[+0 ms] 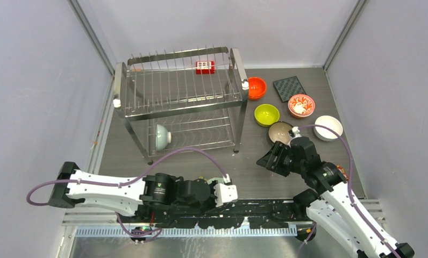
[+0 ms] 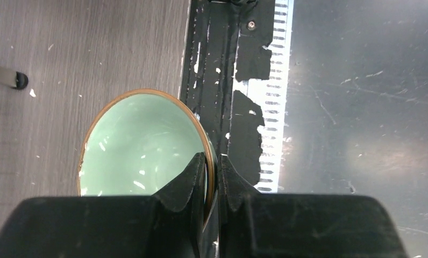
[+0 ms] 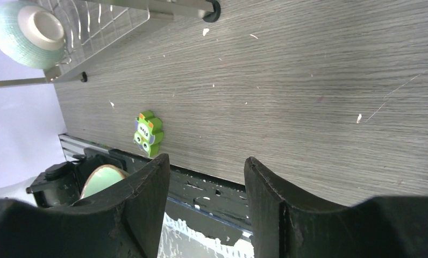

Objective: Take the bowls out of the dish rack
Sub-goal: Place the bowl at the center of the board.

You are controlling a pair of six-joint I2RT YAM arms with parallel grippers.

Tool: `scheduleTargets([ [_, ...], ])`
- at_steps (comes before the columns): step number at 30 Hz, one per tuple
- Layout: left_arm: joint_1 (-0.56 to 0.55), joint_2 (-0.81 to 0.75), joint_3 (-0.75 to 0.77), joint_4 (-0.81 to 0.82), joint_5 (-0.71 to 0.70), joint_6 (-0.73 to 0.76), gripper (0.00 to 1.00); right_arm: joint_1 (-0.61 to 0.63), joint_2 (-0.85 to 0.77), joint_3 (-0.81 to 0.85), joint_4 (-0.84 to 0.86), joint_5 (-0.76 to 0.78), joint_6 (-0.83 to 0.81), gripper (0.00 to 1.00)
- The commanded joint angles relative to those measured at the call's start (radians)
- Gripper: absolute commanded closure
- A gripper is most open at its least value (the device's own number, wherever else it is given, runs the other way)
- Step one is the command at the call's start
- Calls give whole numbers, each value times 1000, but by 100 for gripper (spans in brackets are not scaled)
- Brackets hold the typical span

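Left wrist view: the left claw [image 2: 212, 161] is pinching the rim of a pale green bowl [image 2: 142, 145], one finger inside the brown-edged lip and one outside. That bowl hangs mouth up at the near edge of the table [image 1: 201, 156], its side just over the black rail [image 2: 212, 54] that runs along that edge; it is clear of the surface. In the top view the left arm lies low along the rail, reaching toward the middle. To its right, the right claw [image 3: 206, 161] is spread wide and holds nothing, hanging over bare wood grain and pointing toward the left arm. A small green toy [image 3: 148, 133] lies on the table just past the rail, behind the left claw. Farther back stands the rack [image 1: 179, 91], a two-tier steel wire frame on legs. Its lower tier holds one tipped bowl [image 1: 162, 137], pale and ribbed, standing on edge at the left end with its foot facing right. A red-white block [image 1: 205, 67] is clipped to the upper tier's back rail. Right of the rack, five bowls stand upright on the table: a dark bowl [image 1: 280, 132] nearest, just beside the right arm's wrist, a white bowl [image 1: 328, 127] to its right, then a yellow-green bowl [image 1: 266, 114], a flowered bowl [image 1: 301, 105], and an orange bowl [image 1: 256, 87] beside the rack's far right leg. A dark square mat [image 1: 289, 87] lies just right of the orange bowl.
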Motion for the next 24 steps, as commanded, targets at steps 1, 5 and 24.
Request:
scheduleTargets([
  [1, -26, 26, 75, 117, -44, 128, 100, 6, -32, 27, -28, 27, 21, 42],
  [5, -66, 79, 86, 115, -56, 218, 100, 6, -29, 58, -90, 37, 11, 42],
  [24, -126, 95, 20, 97, -145, 479, 100, 6, -13, 164, -268, -8, -26, 36],
])
